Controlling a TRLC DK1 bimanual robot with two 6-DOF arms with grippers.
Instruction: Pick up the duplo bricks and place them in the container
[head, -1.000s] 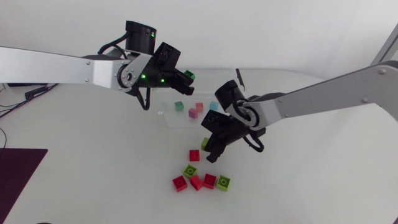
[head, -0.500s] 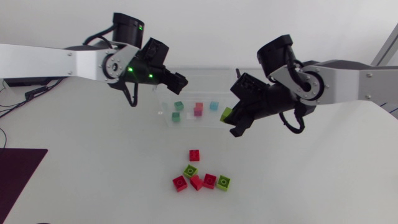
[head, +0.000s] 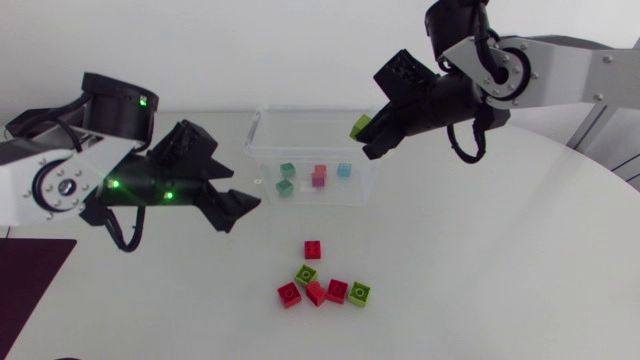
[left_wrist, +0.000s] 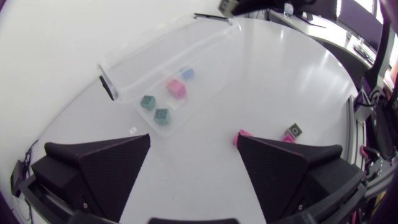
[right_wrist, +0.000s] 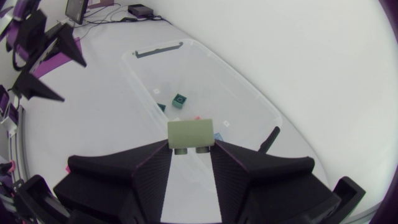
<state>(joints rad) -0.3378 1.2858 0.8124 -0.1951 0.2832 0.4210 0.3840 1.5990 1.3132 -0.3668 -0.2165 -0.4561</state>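
a white table (head: 500, 280) seen from above, with two robot arms reaching in from its sides. a clear plastic container (head: 310, 112) stands toward the far middle. the right gripper (head: 368, 140) hangs over the container's right end, its fingers pinching a lime green brick (head: 360, 126) from two sides. the left gripper (head: 240, 212) sits low, beside the container's near left corner, fingers spread wide and empty. inside the container lie a few stored bricks (head: 319, 176): two teal, two pink, one light blue. six loose bricks (head: 316, 292), four red and two lime, cluster on the table in front of the container. by this count the task looks under halfway: one brick ready for release, six waiting.
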